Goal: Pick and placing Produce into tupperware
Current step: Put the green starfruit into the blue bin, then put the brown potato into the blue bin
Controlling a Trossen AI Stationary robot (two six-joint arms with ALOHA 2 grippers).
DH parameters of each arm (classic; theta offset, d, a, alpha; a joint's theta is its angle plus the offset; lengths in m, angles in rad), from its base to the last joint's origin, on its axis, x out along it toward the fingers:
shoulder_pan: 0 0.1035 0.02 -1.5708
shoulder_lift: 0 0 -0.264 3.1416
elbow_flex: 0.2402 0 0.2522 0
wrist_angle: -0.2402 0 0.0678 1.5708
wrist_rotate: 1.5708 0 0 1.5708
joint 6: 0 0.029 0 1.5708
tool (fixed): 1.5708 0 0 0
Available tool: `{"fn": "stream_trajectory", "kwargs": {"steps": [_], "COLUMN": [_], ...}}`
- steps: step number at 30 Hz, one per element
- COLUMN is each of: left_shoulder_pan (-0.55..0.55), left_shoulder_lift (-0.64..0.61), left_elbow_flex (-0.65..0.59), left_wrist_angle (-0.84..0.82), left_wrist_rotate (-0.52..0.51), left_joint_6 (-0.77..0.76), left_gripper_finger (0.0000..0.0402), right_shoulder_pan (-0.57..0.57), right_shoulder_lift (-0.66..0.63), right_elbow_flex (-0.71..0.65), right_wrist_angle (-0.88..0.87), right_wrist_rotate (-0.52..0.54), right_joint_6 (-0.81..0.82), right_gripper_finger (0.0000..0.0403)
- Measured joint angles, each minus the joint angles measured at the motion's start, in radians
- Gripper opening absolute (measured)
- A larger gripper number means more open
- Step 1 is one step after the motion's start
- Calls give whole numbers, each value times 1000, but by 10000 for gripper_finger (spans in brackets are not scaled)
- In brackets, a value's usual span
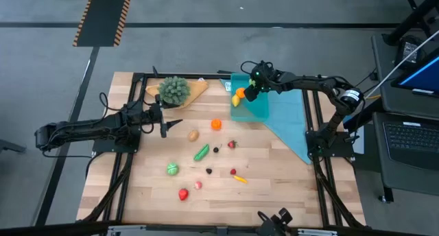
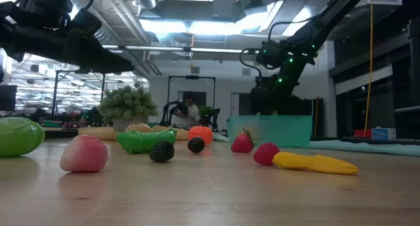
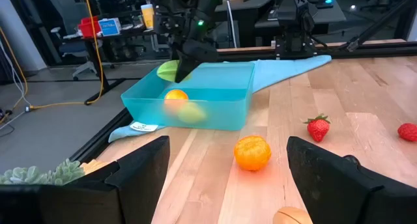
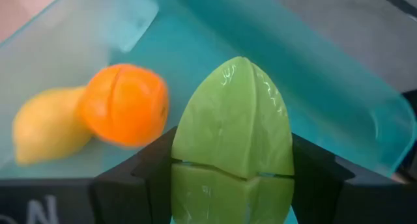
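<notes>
The teal tupperware [image 1: 255,107] stands at the table's far side, on a corner of a light-blue cloth. An orange piece [image 4: 125,105] and a yellow piece [image 4: 47,129] of produce lie inside it. My right gripper [image 1: 251,87] hangs over the box, shut on a light-green, pointed produce piece [image 4: 231,136]. More produce lies loose on the table's middle, among it an orange [image 3: 252,152] and a strawberry [image 3: 318,127]. My left gripper [image 1: 166,123] waits open at the table's left, level, with nothing between its fingers. My right gripper pinches the green piece by its two opposite sides [image 4: 179,175], one finger [image 4: 133,182] on each. The fingers slant down from the table's right. The piece's pointed end [image 4: 240,71] sticks out ahead of the fingers. The piece is lifted clear, above the tupperware's inside.
A bushy green plant on a tan board [image 1: 175,90] stands at the far left of the tupperware. The light-blue cloth [image 1: 291,123] spreads toward the right edge. Loose pieces dot the middle and near part: a green one [image 1: 201,152], red ones [image 1: 183,193], a yellow one [image 1: 239,178].
</notes>
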Motion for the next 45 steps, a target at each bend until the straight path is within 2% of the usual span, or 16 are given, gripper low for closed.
{"fn": "stream_trajectory", "kwargs": {"steps": [4,16,21,24,30,35,40,45], "left_shoulder_pan": [0,0,0,0,0,0,0,0], "left_shoulder_lift": [0,0,0,0,0,0,0,0], "left_elbow_flex": [0,0,0,0,0,0,0,0], "left_wrist_angle": [-2,-2,-1,-1,-1,-1,-1,0], "left_wrist_rotate": [0,0,0,0,0,0,-1,0], "left_joint_6": [0,0,0,0,-1,-1,-1,-26], "left_gripper_finger": [302,302,302,302,302,302,302,302], "right_shoulder_pan": [-21,-28,-29,-30,-30,-30,-3,89], "right_shoulder_lift": [14,16,16,16,16,16,4,-45], "right_elbow_flex": [0,0,0,0,0,22,44,41], "right_wrist_angle": [12,13,14,24,94,86,31,44], "right_wrist_rotate": [-54,-57,-57,-54,-55,-57,-56,-60], "right_joint_6": [0,-31,-32,-33,-62,-10,-108,-205], "right_gripper_finger": [223,225,297,318,317,316,315,316]}}
